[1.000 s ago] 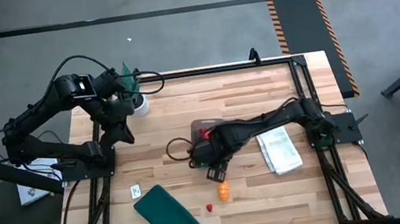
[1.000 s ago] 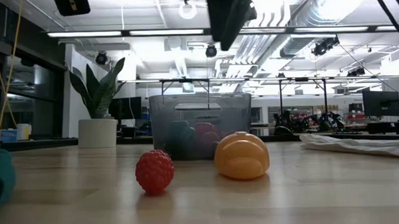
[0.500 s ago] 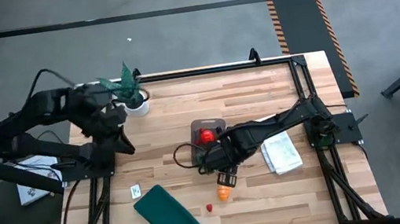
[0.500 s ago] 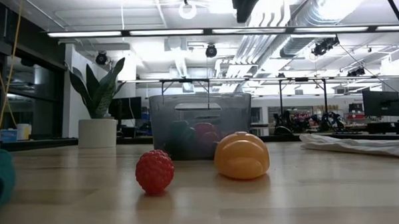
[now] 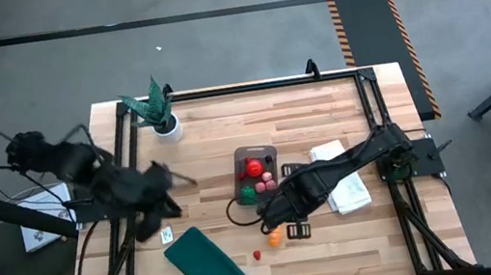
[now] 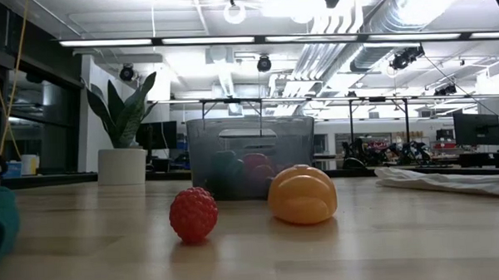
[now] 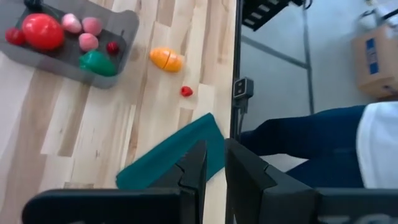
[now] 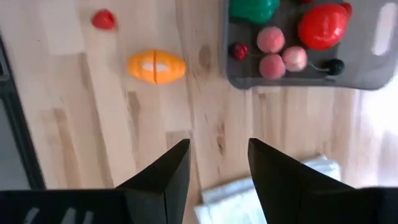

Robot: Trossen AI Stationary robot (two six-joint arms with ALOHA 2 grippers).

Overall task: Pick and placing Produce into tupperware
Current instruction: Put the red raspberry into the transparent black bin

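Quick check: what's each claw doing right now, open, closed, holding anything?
Left claw: nearly closed, holding nothing, above the table's left side.
Right claw: open, empty, above the table near the orange piece.

1. The table [image 5: 320, 116] is pale wood planks in a black frame.
2. A clear grey tub [image 5: 257, 173] sits near the middle, flat on the wood.
3. An orange piece [image 5: 274, 238] lies on the boards just beside the tub, toward the front edge.
4. A small red berry [image 5: 256, 255] lies close to the orange piece, apart from it.
5. A dark green cloth [image 5: 205, 266] lies at the front, left of the berry.
6. A white cloth [image 5: 342, 184] lies right of the tub.
7. A potted plant [image 5: 161, 114] stands at the back left corner.
8. A small white card [image 5: 166, 234] lies just beside the green cloth.
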